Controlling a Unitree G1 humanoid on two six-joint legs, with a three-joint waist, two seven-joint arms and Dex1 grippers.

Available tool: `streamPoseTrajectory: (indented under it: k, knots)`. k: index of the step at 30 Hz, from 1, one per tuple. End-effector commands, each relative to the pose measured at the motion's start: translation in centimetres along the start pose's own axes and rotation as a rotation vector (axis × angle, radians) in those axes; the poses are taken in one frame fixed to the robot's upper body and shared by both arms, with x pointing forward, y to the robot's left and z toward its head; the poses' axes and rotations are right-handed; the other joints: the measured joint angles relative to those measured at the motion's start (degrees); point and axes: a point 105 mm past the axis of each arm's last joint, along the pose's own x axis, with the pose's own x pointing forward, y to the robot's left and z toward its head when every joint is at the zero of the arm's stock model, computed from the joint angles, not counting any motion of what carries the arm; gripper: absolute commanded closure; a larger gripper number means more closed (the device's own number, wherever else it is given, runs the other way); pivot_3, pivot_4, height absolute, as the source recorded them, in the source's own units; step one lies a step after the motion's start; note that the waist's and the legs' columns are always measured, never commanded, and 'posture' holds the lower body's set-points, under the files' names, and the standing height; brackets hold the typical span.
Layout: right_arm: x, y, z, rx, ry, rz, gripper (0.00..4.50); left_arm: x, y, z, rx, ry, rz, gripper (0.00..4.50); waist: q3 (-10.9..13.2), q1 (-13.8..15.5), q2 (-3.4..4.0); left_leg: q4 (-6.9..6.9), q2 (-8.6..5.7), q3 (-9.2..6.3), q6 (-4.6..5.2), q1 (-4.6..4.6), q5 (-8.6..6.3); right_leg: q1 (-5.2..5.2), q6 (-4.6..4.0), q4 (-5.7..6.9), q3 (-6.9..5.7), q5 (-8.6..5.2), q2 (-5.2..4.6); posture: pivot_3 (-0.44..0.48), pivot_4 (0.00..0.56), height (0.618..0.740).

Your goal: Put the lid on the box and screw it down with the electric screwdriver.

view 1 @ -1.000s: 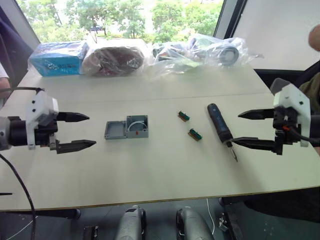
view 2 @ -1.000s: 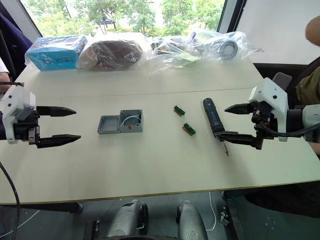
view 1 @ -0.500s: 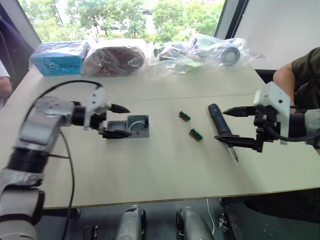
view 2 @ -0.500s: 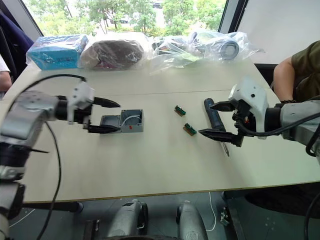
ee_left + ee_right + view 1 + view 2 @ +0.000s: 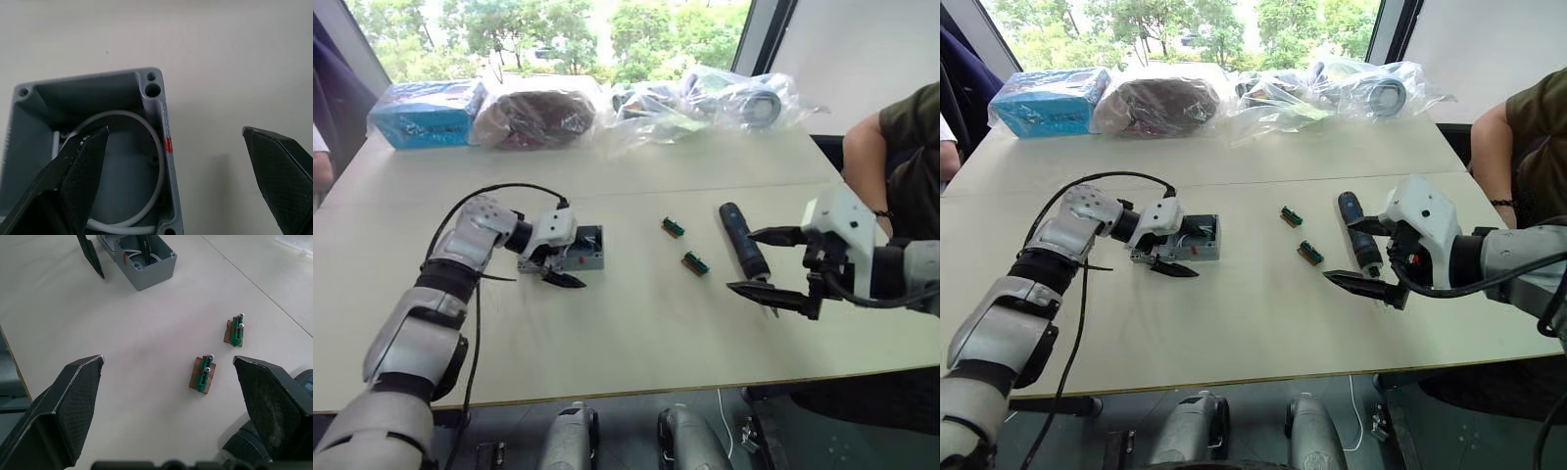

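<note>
The box (image 5: 93,156) is sitting open-side up on the table (image 5: 636,333), a white wire loop curled inside it. The left gripper (image 5: 560,264) is hovering over the box, spread wide and holding nothing, one finger (image 5: 78,161) above the hollow and the other outside the box's wall. Well off to the box's right, the screwdriver (image 5: 742,241) is lying flat, past two small green parts (image 5: 204,375). The right gripper (image 5: 1359,257) is held high with the screwdriver below one finger, gaping wide and gripping nothing.

left gripper (image 5: 176,142) spread | one finger (image 5: 83,161) inside box (image 5: 146,88)
</note>
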Motion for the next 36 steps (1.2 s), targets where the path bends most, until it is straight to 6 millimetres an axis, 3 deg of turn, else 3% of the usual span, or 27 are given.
streamPoseTrajectory:
  k: [1,10,11,17,25,36]
  knots:
    - [-0.5,0.1,0.7,-0.028,-0.026,-0.024,0.00,-0.3,0.7,0.9,0.050,0.000,0.014,0.70,0.00,-0.01,0.00,0.01,0.00,-0.01,0.00,0.00,0.00,0.00,0.00,0.00,0.00,0.00,-0.01,0.000,0.150,0.740]
    - [-0.5,0.1,0.7,-0.024,-0.025,-0.029,0.00,0.1,0.6,1.8,0.076,-0.040,-0.018,4.29,0.00,-0.08,0.00,0.01,0.00,-0.11,0.00,0.00,0.00,0.01,0.03,0.02,0.00,0.02,-0.01,0.000,0.150,0.740]
    - [-0.5,0.1,0.7,-0.024,-0.026,-0.029,0.00,0.2,0.5,2.0,0.083,-0.041,-0.031,4.48,0.00,-0.03,0.00,0.01,0.00,-0.11,0.00,0.00,0.00,0.01,0.03,0.02,0.01,0.02,-0.01,0.000,0.150,0.740]
    - [-0.6,0.1,0.6,-0.026,-0.021,-0.033,0.00,1.1,-0.1,3.3,0.145,-0.069,-0.121,4.48,0.00,0.02,-0.01,0.04,-0.02,-0.11,0.00,-0.01,0.00,0.03,0.03,0.02,0.01,0.02,-0.03,0.000,0.150,0.740]
    - [-0.7,0.4,0.6,-0.018,-0.015,-0.038,0.00,4.8,-1.4,6.4,0.337,-0.085,-0.281,4.48,0.00,0.16,-0.02,0.05,-0.03,-0.14,0.00,-0.03,0.00,0.04,0.04,0.03,0.01,0.02,-0.03,0.000,0.150,0.740]
    - [-0.9,0.9,0.5,-0.005,-0.009,-0.056,0.00,6.8,-1.5,7.8,0.489,-0.017,-0.374,4.48,0.00,-0.05,-0.02,0.07,-0.02,-0.21,0.02,-0.01,-0.01,0.04,0.06,0.03,0.02,0.04,0.02,0.000,0.150,0.740]
